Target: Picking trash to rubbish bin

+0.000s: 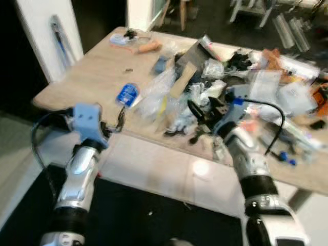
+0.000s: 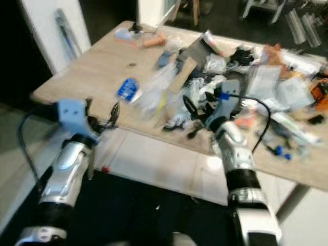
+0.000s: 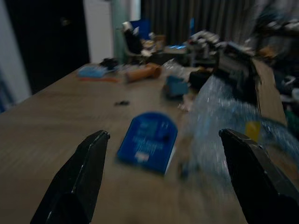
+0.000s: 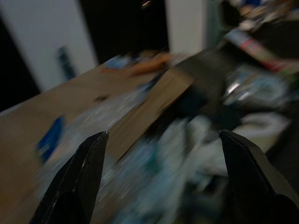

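Note:
A wooden table (image 1: 87,72) is strewn with trash: a blue packet (image 1: 127,94), a clear plastic bag (image 1: 156,89), a strip of cardboard (image 1: 183,79) and a heap of wrappers (image 1: 277,87) further right. My left gripper (image 1: 115,123) hovers at the table's front edge, just short of the blue packet (image 3: 148,141), open with nothing between its fingers. My right gripper (image 1: 202,115) is over the near side of the heap, pointing toward the cardboard (image 4: 149,105) and crumpled plastic, also open and holding nothing. The right wrist view is blurred.
A white pillar (image 1: 46,31) stands left of the table. An orange object (image 1: 146,47) and small items lie at the far corner. Pale floor tiles (image 1: 154,174) run under the table's front edge. Chair legs (image 1: 182,15) and metal stands are behind it.

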You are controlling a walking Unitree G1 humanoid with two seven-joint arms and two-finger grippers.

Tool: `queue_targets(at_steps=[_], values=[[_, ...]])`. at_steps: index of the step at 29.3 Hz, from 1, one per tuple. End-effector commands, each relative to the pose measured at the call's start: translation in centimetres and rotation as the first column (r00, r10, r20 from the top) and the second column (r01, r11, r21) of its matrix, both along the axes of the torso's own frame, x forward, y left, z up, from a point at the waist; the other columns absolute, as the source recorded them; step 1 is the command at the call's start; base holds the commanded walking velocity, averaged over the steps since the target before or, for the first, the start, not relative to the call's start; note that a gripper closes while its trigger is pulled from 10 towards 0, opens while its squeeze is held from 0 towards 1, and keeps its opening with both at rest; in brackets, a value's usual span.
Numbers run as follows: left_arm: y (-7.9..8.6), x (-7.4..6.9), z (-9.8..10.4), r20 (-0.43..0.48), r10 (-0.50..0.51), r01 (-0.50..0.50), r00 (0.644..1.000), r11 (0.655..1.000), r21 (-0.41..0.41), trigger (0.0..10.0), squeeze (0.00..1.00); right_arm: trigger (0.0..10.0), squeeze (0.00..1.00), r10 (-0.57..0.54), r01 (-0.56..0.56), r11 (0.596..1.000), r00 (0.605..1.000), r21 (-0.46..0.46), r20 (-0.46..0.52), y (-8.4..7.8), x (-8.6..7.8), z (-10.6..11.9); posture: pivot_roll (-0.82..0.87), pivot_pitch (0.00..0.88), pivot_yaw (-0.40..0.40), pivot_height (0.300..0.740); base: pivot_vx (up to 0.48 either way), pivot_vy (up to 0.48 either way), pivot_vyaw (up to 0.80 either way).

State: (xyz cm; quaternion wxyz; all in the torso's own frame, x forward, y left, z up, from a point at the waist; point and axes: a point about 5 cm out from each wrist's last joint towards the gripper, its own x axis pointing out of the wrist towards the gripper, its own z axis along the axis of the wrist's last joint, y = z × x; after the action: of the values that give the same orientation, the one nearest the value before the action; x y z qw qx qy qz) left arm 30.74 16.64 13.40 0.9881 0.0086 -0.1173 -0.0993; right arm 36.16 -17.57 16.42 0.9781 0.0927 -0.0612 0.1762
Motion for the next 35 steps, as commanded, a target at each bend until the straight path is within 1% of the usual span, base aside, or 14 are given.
queue_targets(at_steps=[1,8,13,15,21,22,25,26,28,29,30,32,33,35], values=[[0.2,-0.2,-0.5,-0.014,-0.002,0.001,1.000,1.000,-0.006,10.0,0.00,10.0,0.00,-0.002,0.003,1.000,1.000,0.021,-0.027,0.2,0.0,-0.7,-0.04,0.000,-0.035,0.740,0.469,0.000,-0.77],[0.0,-0.3,-0.4,-0.009,-0.018,0.018,1.000,1.000,-0.009,10.0,0.00,10.0,0.00,-0.003,0.003,1.000,1.000,0.024,-0.005,0.3,-0.1,-0.3,-0.04,0.000,-0.035,0.740,0.469,0.000,-0.77],[-0.2,-0.4,-0.2,0.004,-0.034,0.034,0.999,0.999,-0.016,10.0,0.00,10.0,0.00,-0.055,0.056,0.997,0.998,0.046,-0.008,-0.6,0.1,-0.1,-0.04,0.000,-0.035,0.740,0.469,0.000,-0.38],[-0.4,-0.5,0.3,0.028,-0.060,0.061,0.998,0.997,-0.054,10.0,0.00,10.0,0.00,-0.112,0.112,0.992,0.994,0.057,0.003,-1.8,0.2,0.4,-0.04,0.000,-0.035,0.740,0.382,0.000,0.00],[-0.6,-0.7,0.6,0.062,-0.088,0.091,0.994,0.995,-0.043,10.0,0.00,10.0,0.00,-0.224,0.226,0.973,0.974,0.056,-0.025,-4.2,0.5,1.1,-0.04,0.000,-0.038,0.740,0.053,0.000,0.00],[-0.6,-0.7,0.6,0.062,-0.088,0.091,0.994,0.995,-0.043,10.0,0.00,10.0,0.00,-0.224,0.226,0.973,0.974,0.056,-0.025,-4.2,0.5,1.1,-0.04,0.000,-0.038,0.740,0.000,0.000,0.00],[-0.7,-0.9,0.8,0.076,-0.102,0.105,0.992,0.994,-0.040,10.0,0.00,10.0,0.00,-0.243,0.247,0.968,0.968,0.050,-0.066,-4.7,0.6,0.9,-0.04,0.000,-0.038,0.740,0.000,0.000,0.00],[-0.7,-1.0,1.0,0.093,-0.121,0.124,0.988,0.992,-0.027,10.0,0.00,10.0,0.00,-0.238,0.247,0.967,0.962,0.057,-0.135,-5.0,0.7,0.5,-0.04,0.000,-0.041,0.740,0.000,0.000,0.00],[-0.7,-1.0,1.0,0.093,-0.121,0.124,0.988,0.992,-0.027,10.0,0.00,10.0,0.00,-0.238,0.247,0.967,0.962,0.057,-0.135,-5.0,0.7,0.5,-0.04,0.000,-0.041,0.740,0.000,0.000,0.00],[-0.7,-1.3,1.3,0.120,-0.147,0.150,0.982,0.989,-0.017,10.0,0.00,10.0,0.00,-0.234,0.257,0.963,0.946,0.082,-0.222,-5.7,0.6,0.2,-0.04,0.000,-0.041,0.740,0.000,0.000,0.00],[-0.7,-1.3,1.3,0.120,-0.147,0.150,0.982,0.989,-0.017,10.0,0.00,10.0,0.00,-0.234,0.257,0.963,0.946,0.082,-0.222,-5.7,0.6,0.2,-0.04,0.000,-0.041,0.740,0.000,0.000,0.00],[-0.8,-1.7,1.7,0.159,-0.192,0.191,0.968,0.981,0.021,10.0,0.00,10.0,0.00,-0.252,0.301,0.948,0.909,0.106,-0.332,-7.4,0.3,0.5,-0.05,0.000,-0.039,0.740,0.000,0.000,0.00],[-0.9,-1.9,1.9,0.171,-0.209,0.208,0.963,0.978,0.025,10.0,0.00,10.0,0.00,-0.277,0.332,0.938,0.894,0.105,-0.353,-8.4,0.3,1.0,-0.05,0.000,-0.039,0.740,0.000,0.000,0.00],[-1.0,-1.9,1.9,0.177,-0.218,0.217,0.960,0.976,0.027,10.0,0.00,10.0,0.00,-0.294,0.351,0.931,0.885,0.101,-0.360,-8.9,0.3,1.4,-0.05,0.000,-0.039,0.740,0.000,0.000,0.00]])
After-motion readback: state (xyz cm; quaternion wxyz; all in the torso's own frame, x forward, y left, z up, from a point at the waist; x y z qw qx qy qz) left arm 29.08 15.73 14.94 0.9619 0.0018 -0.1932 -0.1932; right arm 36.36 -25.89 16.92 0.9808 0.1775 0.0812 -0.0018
